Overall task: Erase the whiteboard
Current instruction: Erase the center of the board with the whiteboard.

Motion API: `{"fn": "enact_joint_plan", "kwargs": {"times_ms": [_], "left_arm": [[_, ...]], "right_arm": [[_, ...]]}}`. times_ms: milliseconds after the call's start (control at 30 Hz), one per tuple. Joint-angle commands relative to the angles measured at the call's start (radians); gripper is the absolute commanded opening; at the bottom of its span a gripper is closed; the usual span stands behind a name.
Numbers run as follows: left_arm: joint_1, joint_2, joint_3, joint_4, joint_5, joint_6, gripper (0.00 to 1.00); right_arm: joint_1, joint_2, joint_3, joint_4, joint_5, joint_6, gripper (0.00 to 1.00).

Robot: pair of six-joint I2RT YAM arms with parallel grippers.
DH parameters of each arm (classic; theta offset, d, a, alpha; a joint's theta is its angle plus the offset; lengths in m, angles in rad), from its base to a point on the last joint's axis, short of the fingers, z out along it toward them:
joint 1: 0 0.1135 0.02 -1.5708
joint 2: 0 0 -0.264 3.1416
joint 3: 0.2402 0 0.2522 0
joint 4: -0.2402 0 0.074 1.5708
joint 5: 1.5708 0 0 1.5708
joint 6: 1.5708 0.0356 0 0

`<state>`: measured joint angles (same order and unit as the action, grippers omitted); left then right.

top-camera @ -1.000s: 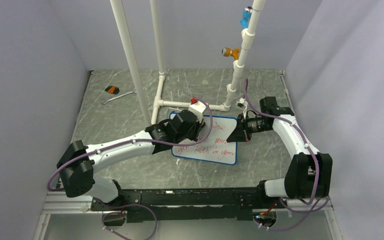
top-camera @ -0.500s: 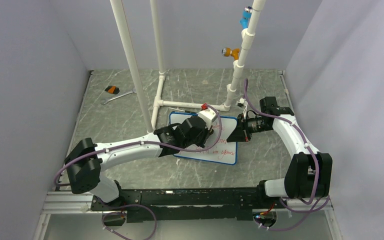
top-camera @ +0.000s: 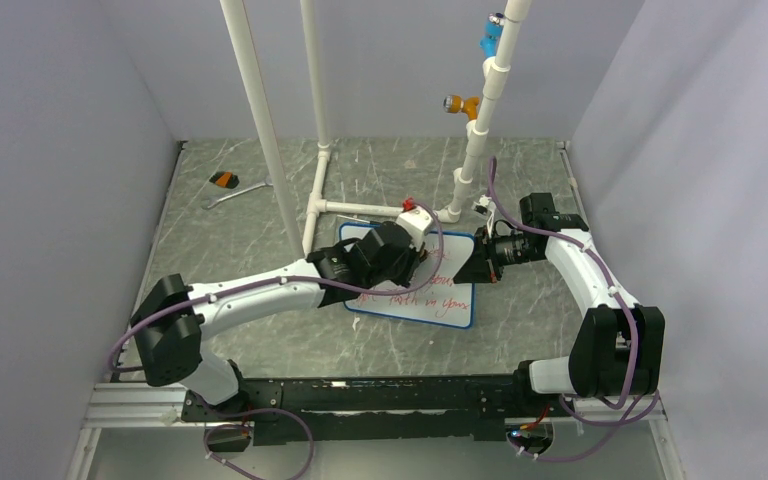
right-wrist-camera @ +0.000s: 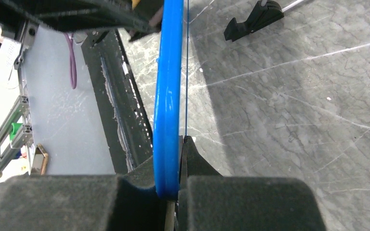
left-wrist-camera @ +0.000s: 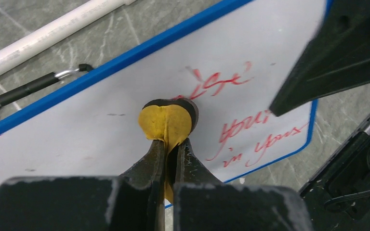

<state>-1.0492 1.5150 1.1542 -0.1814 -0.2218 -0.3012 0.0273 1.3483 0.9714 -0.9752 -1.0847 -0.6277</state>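
Left jaws clenched on yellow pad (left-wrist-camera: 166, 121), pad pressed on whiteboard (left-wrist-camera: 67, 130), red writing (left-wrist-camera: 250, 137) just right of them. Right jaws clamped on its blue frame (right-wrist-camera: 167, 96).

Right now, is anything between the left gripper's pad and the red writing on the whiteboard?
Nothing visible. The left gripper presses its yellow pad on the whiteboard, right beside the red writing. The right gripper clamps the frame edge, off the text.

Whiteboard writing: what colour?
Red handwriting on the whiteboard; clearest in the left wrist view.
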Motion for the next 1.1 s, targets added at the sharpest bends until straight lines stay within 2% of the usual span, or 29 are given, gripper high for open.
{"fn": "enact_joint_plan", "kwargs": {"times_ms": [0,133,400,567,833,967,1067], "left_arm": [[-0.069,0.055,0.071,0.062,-0.01,0.002,0.0],[-0.066,0.064,0.078,0.053,-0.042,0.014,0.0],[0.063,-0.025,0.019,0.041,-0.051,0.029,0.0],[0.052,-0.022,0.012,0.049,-0.022,0.018,0.0],[-0.066,0.054,0.064,0.065,-0.012,0.001,0.0],[-0.062,0.054,0.072,0.048,-0.046,0.017,0.0],[-0.014,0.029,0.056,0.041,-0.048,0.023,0.0]], "right_arm": [[0.017,-0.002,0.027,-0.043,-0.014,-0.055,0.0],[0.016,-0.004,0.028,-0.044,-0.014,-0.057,0.0],[0.017,-0.013,0.024,-0.042,-0.014,-0.056,0.0],[0.017,-0.008,0.026,-0.042,-0.014,-0.056,0.0],[0.017,-0.003,0.027,-0.041,-0.014,-0.053,0.0],[0.016,-0.005,0.027,-0.042,-0.014,-0.055,0.0],[0.017,-0.007,0.027,-0.043,-0.015,-0.056,0.0]]}}
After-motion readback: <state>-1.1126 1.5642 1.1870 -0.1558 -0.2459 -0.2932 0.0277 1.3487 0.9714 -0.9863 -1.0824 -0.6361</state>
